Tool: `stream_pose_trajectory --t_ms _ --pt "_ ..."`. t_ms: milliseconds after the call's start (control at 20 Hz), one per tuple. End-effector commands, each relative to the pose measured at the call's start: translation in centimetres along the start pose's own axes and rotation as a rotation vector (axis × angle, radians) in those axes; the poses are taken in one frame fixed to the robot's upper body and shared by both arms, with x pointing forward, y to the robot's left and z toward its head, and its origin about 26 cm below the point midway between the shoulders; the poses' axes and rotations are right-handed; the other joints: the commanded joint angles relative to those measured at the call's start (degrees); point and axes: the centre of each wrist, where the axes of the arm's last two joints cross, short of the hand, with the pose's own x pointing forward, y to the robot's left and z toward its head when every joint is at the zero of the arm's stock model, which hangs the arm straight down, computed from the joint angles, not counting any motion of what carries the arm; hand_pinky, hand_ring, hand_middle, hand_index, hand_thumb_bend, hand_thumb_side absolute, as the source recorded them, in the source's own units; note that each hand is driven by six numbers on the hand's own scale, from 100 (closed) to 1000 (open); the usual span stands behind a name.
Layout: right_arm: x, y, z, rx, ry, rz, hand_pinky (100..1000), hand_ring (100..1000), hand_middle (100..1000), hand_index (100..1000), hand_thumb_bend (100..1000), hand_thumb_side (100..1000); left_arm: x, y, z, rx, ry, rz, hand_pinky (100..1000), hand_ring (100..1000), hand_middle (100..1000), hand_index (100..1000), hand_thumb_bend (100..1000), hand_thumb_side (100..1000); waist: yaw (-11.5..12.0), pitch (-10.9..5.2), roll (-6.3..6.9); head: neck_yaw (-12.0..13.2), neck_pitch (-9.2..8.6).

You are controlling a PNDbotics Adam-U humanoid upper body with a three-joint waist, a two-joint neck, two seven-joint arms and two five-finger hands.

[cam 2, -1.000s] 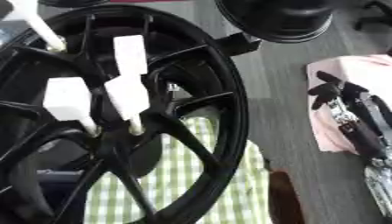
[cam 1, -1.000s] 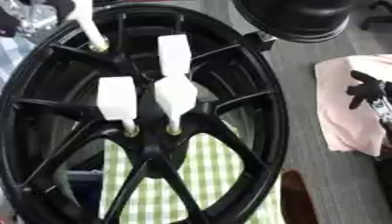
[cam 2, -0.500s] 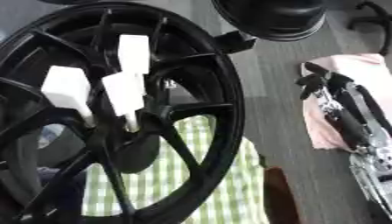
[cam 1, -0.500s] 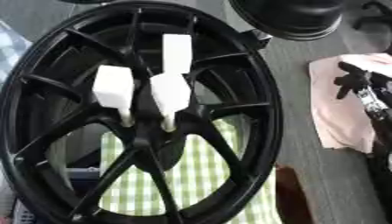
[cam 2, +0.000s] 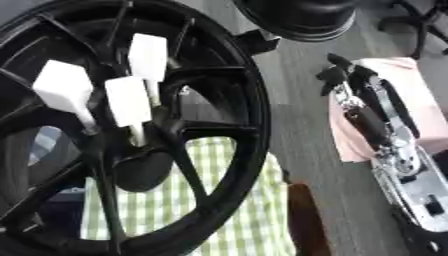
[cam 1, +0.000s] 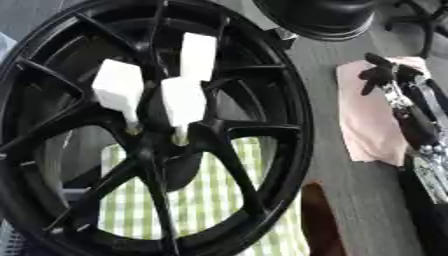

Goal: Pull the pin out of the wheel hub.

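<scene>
Right eye view shows your right hand (cam 2: 363, 107) lying over the pale pink cloth (cam 2: 411, 85) well apart from the large black spoked wheel hub (cam 2: 249, 125), fingers pointing up the picture; you cannot tell whether they are curled or relaxed. It holds nothing. Your left hand is out of sight. Three white block-headed pins stand in the hub centre: the left pin (cam 1: 118, 90), the middle pin (cam 1: 184, 102) and the upper pin (cam 1: 199, 56). They crowd together, so reaching for one, you may knock or catch its neighbour. A skewed pull could jam the pin or shift the hub on the green checked cloth (cam 1: 219, 200).
</scene>
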Motion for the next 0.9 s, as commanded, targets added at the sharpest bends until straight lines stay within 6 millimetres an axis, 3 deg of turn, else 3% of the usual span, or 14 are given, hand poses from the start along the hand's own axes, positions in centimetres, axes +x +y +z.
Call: stream_pose_trajectory --t_ms 50,150,200,250,300,350,400,600,900 --pt "0.7 -0.4 -0.5 -0.011 -0.032 0.011 906 982 412 625 100 682 -0.1 -0.9 1.5 0.063 -0.038 0.003 695 456 365 513 113 363 -0.02 -0.99 0.08 -0.61 -0.14" --pt "0.7 -0.3 -0.5 -0.009 -0.033 0.008 906 982 412 625 100 682 -1.2 -2.0 2.4 0.073 -0.025 -0.008 726 504 457 606 185 481 -0.05 -0.93 -0.18 -0.69 -0.18" --pt "0.7 -0.3 -0.5 -0.01 -0.033 0.007 906 982 412 625 100 682 -1.7 -2.5 2.7 0.078 -0.023 -0.017 730 513 469 620 192 495 -0.02 -0.91 -0.27 -0.69 -0.17" --pt "0.7 -0.3 -0.5 -0.012 -0.034 0.006 906 982 412 625 100 682 -2.2 -2.9 3.1 0.08 -0.025 -0.026 773 620 589 753 318 652 0.05 -0.92 -0.34 -0.65 -0.13" --pt "0.7 -0.3 -0.5 -0.014 -0.034 0.004 906 982 412 625 100 682 -2.7 -3.3 3.4 0.078 -0.029 -0.032 782 644 619 778 346 689 0.13 -0.92 -0.4 -0.6 -0.1" --pt "0.7 -0.3 -0.6 -0.015 -0.035 0.003 906 982 412 625 100 681 -3.1 -3.6 3.6 0.077 -0.028 -0.034 818 717 735 841 432 785 0.21 -0.95 -0.46 -0.58 -0.07" --pt "0.7 -0.3 -0.6 -0.016 -0.035 0.001 906 982 412 625 100 681 -3.4 -3.9 3.8 0.078 -0.025 -0.034 824 723 755 854 439 812 0.27 -0.99 -0.51 -0.58 -0.06" --pt "0.7 -0.4 -0.5 -0.021 -0.035 0.001 906 981 413 626 100 679 -4.0 -4.1 4.2 0.112 -0.017 -0.001 841 744 790 847 421 862 0.33 -1.32 -0.54 -0.72 0.07" --pt "0.7 -0.6 -0.4 -0.025 -0.037 0.001 906 980 413 626 100 676 -3.6 -3.9 3.9 0.248 -0.112 0.129 800 680 697 768 364 767 0.38 -1.97 -0.38 -0.78 0.2"
